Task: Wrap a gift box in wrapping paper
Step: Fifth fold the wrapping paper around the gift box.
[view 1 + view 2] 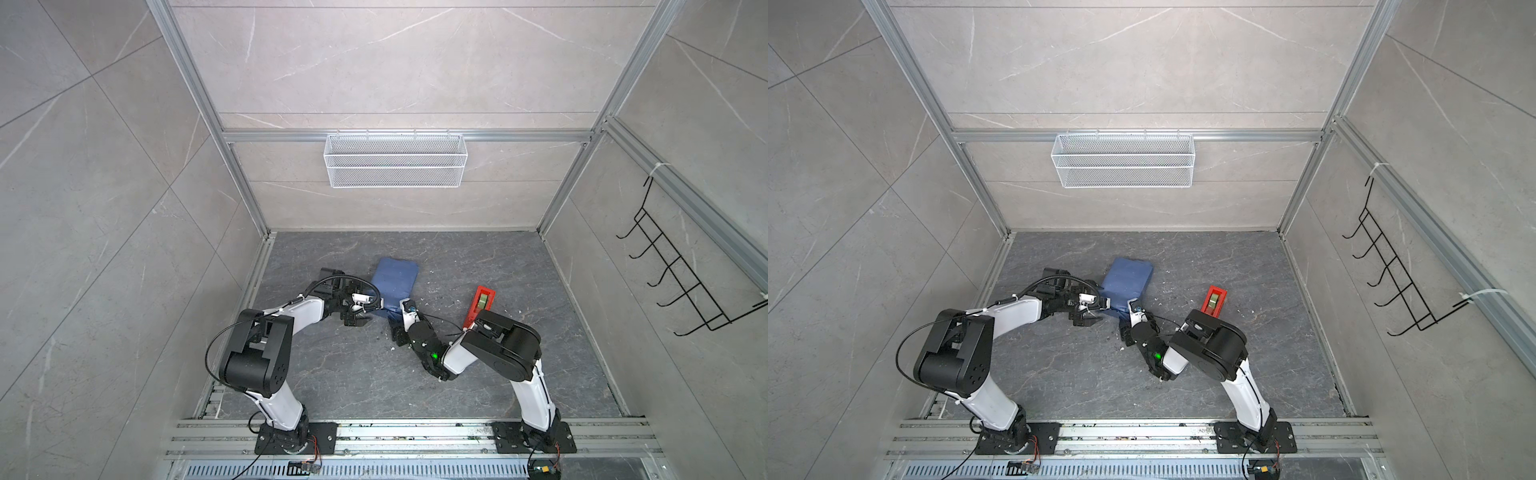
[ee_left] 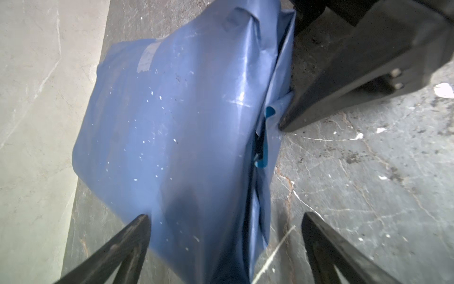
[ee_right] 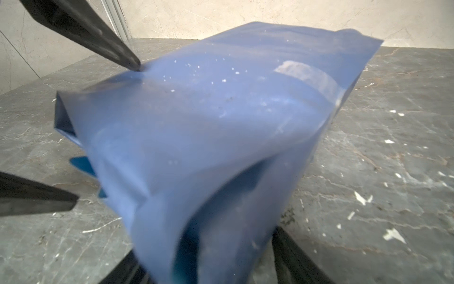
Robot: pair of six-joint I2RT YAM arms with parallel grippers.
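You are looking down at a dark grey tabletop (image 1: 457,266) where the wrapping paper (image 1: 395,282) is lying as a puffy blue parcel near the middle, its length running from near to far. The gift box is not showing; judging by the parcel's shape, it is sitting inside the paper. Your left tool (image 2: 224,216) is standing released at the parcel's near left corner, jaws spread wide, one tip touching the top of the paper. Your right tool (image 3: 208,255) is reaching in at the near end, where the paper is gaping open and showing a brighter inner face. Its jaws are straddling that loose end, but you cannot tell whether they are pinching it. A strip of clear tape (image 3: 302,71) is sitting on the top face toward the far end. A red tape dispenser (image 1: 480,305) is lying to the right, well apart. The parcel is likely light, so it may be sliding when pushed from one side. The paper looks thin, glossy and easy to crease or tear, while the box underneath should be stiff. Taking hold is probably best at the loose near-end flap, close to its fold.
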